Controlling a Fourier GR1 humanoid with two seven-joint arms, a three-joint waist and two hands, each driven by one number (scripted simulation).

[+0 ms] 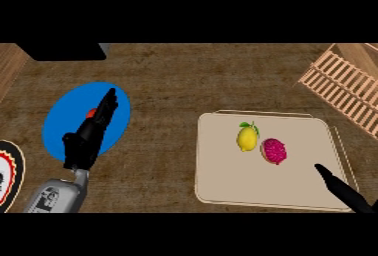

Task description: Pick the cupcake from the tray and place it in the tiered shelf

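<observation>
Head view: your left hand [83,142] and right hand [341,188] show straight fingers; cupcake [274,151] sits on tray [221,185]; forearm lettering [50,196] unreadable.

Left hand [88,134] fingers straight, right hand [339,187] at lower edge

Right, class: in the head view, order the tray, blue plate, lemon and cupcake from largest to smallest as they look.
1. the tray
2. the blue plate
3. the lemon and the cupcake: these look about alike, so they share last place unranked.
</observation>
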